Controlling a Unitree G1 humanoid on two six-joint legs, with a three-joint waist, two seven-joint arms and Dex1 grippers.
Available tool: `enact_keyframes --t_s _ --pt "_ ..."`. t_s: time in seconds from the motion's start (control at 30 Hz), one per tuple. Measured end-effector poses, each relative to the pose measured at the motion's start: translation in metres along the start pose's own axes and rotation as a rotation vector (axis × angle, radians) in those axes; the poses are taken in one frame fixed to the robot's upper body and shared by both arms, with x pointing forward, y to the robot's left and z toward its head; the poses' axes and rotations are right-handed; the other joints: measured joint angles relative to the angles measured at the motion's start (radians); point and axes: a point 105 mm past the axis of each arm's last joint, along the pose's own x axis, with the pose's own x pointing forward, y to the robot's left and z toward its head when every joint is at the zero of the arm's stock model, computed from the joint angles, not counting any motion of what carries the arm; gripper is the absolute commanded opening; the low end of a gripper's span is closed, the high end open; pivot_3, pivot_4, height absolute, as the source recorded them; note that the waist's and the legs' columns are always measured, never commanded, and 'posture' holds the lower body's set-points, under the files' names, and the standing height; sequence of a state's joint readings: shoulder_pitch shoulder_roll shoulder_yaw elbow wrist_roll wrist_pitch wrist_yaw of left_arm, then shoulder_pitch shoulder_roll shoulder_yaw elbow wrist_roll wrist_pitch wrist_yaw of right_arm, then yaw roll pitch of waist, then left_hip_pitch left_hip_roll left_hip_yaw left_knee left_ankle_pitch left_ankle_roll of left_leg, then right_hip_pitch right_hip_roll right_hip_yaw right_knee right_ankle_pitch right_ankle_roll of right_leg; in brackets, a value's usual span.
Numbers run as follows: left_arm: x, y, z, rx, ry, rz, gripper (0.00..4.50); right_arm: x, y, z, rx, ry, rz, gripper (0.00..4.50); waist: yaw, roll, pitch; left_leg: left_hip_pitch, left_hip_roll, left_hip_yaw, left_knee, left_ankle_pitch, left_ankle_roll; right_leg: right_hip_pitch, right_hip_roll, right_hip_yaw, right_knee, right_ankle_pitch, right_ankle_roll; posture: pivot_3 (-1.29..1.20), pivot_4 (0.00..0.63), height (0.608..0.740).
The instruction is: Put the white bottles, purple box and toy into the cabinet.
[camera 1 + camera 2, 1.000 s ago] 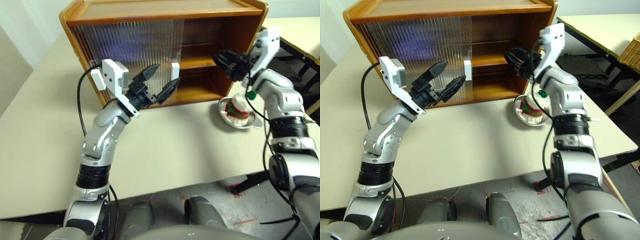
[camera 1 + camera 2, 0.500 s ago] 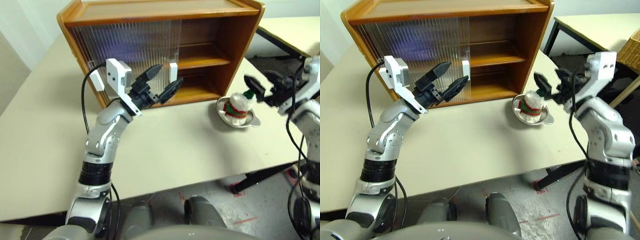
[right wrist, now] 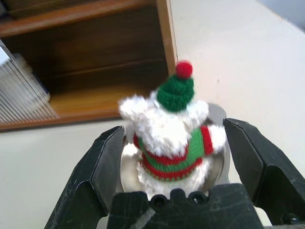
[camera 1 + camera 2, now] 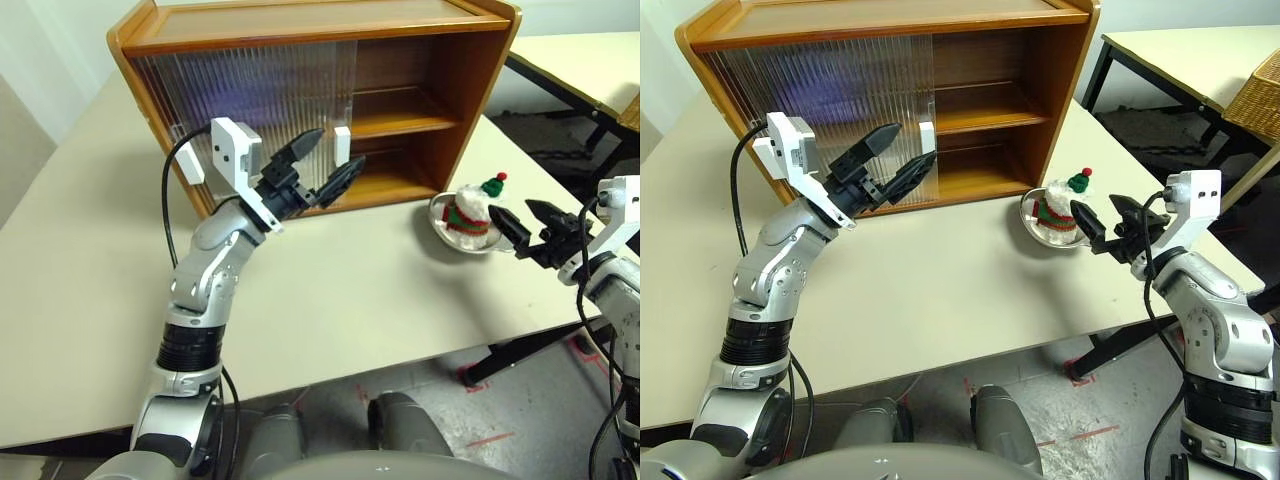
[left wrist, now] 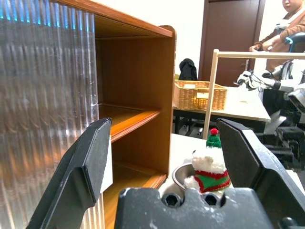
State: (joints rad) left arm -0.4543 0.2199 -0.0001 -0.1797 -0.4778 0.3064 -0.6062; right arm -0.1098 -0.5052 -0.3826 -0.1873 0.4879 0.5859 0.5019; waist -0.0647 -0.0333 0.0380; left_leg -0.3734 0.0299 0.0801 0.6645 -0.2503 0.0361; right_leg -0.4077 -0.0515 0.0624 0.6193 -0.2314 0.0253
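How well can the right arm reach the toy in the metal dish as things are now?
Probably well. The right gripper is open, its jaws aimed slanting down at the toy, which sits upright in the metal dish on the table. Nothing stands between them; the cabinet lies behind.

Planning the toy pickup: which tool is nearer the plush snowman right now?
The right. The right tool sits open just beside the toy in its metal dish, not touching it. The left tool is open across the table, in front of the cabinet door.
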Motion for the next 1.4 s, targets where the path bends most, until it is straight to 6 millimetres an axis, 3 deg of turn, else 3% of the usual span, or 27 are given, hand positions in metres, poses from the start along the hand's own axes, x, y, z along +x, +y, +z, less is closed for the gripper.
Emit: enact_keyframes --t_s 0.37,1.07,1.17,1.4 --pt "-0.001 0.003 0.002 0.009 -0.001 0.021 4.50 0.009 -0.006 -0.032 0.033 0.093 -0.045 4.48 0.003 0.000 0.000 0.000 0.000 0.000 0.000 0.000 0.000 0.000 0.000 0.000 0.000 0.000 0.000 0.00 0.000 0.740" --pt "-0.005 0.005 0.008 0.034 -0.012 0.053 4.50 0.037 0.000 -0.033 0.021 0.073 -0.019 4.48 0.030 0.000 0.000 0.000 0.000 0.000 0.000 0.000 0.000 0.000 0.000 0.000 0.000 0.000 0.000 0.04 0.000 0.740" --pt "-0.007 0.007 0.007 0.032 -0.010 0.062 4.50 0.038 -0.002 -0.033 0.025 0.070 -0.019 3.98 0.030 0.000 0.000 0.000 0.000 0.000 0.000 0.000 0.000 0.000 0.000 0.000 0.000 0.000 0.000 0.04 0.000 0.740" --pt "-0.008 0.007 0.005 0.027 -0.006 0.064 4.50 0.039 -0.004 -0.033 0.024 0.067 -0.020 1.42 0.028 0.000 0.000 0.000 0.000 0.000 0.000 0.000 0.000 0.000 0.000 0.000 0.000 0.000 0.000 0.01 0.000 0.740"
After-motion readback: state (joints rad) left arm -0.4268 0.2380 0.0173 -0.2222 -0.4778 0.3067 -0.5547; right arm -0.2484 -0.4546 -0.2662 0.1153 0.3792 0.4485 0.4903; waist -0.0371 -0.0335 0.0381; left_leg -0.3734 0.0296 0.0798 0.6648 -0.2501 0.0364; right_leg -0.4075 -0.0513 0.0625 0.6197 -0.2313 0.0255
